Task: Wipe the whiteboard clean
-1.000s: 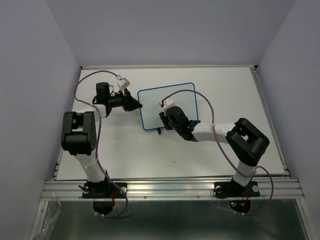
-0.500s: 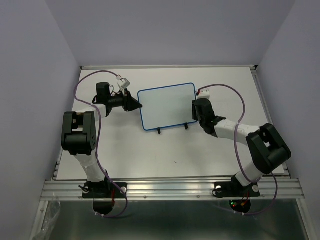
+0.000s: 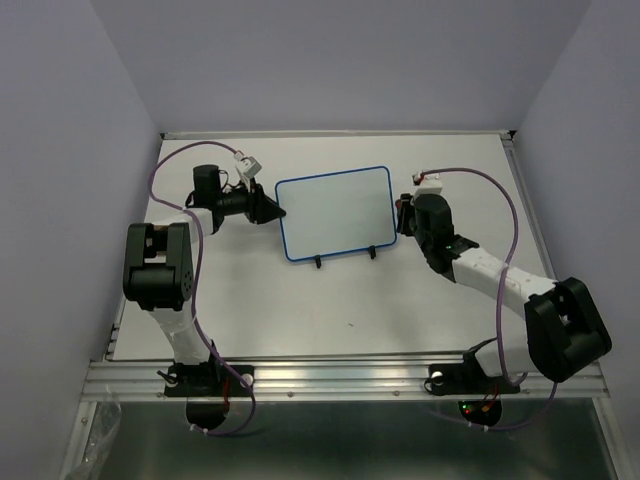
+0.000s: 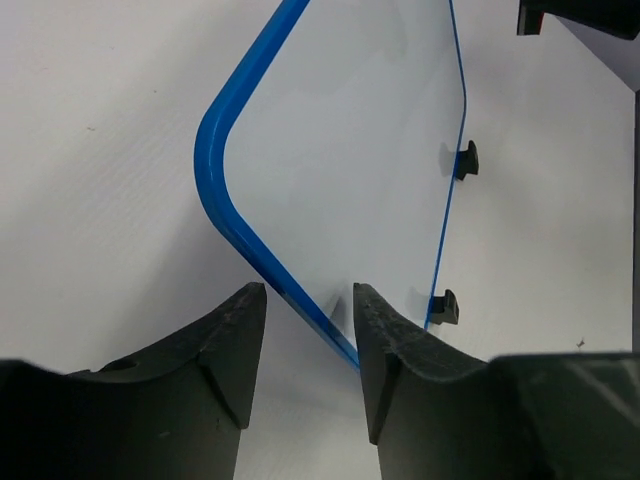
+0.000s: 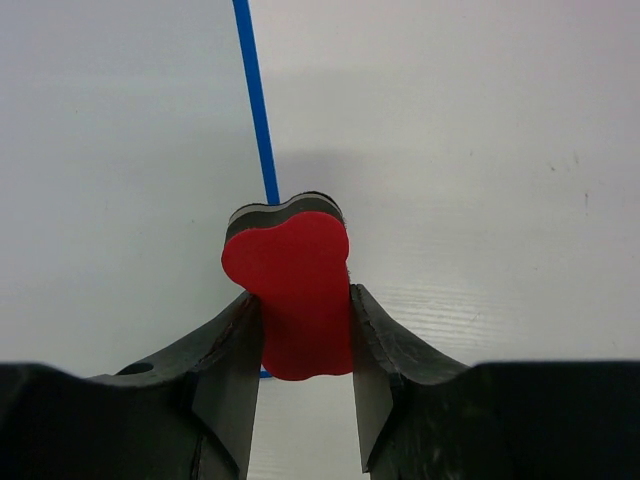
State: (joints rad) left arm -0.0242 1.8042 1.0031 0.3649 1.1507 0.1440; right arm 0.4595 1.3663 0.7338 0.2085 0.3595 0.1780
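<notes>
The whiteboard (image 3: 335,212) lies mid-table, white with a thin blue rim and two black feet (image 3: 372,252) on its near edge. No marks show on it. My left gripper (image 3: 274,212) is at its left edge. In the left wrist view the open jaws (image 4: 305,300) straddle the blue rim, with the board (image 4: 370,150) ahead. My right gripper (image 3: 403,218) is at the board's right edge. It is shut (image 5: 300,300) on the red eraser (image 5: 290,270), whose black felt tip is lifted clear of the blue rim (image 5: 255,110).
The white table (image 3: 460,160) is boxed in by lavender walls on the left, back and right. A metal rail (image 3: 340,378) runs along the near edge by the arm bases. A small dark speck (image 3: 352,323) lies on the table in front of the board.
My right gripper has swept with the eraser from the board's lower middle rightward to its right edge. The left gripper and the board have not moved.
</notes>
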